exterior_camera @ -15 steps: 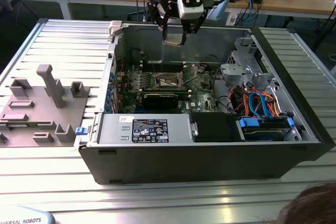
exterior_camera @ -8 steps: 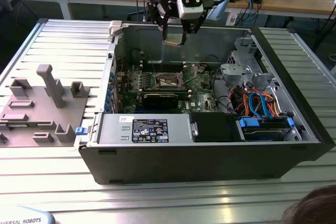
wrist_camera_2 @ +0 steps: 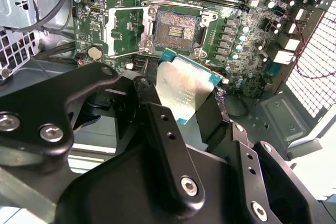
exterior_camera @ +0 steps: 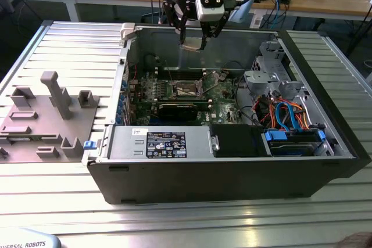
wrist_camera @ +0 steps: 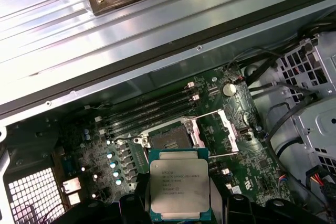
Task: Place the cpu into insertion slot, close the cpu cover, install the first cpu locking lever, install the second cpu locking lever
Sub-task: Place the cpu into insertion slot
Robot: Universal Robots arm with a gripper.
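Above the square dark-centred, metal-rimmed insertion slot (wrist_camera: 169, 139), black jaws are clamped on the flat silver-grey square cpu (wrist_camera: 180, 188). Thin silvery cpu cover (wrist_camera: 229, 124) is flipped open beside the slot.

cpu (wrist_camera_2: 185, 88) gripped between black jaws, clear of empty insertion slot (wrist_camera_2: 176, 29), green motherboard (wrist_camera_2: 247, 77)

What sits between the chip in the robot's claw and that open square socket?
Nothing: in the first wrist view, only open air separates the cpu from the insertion slot.
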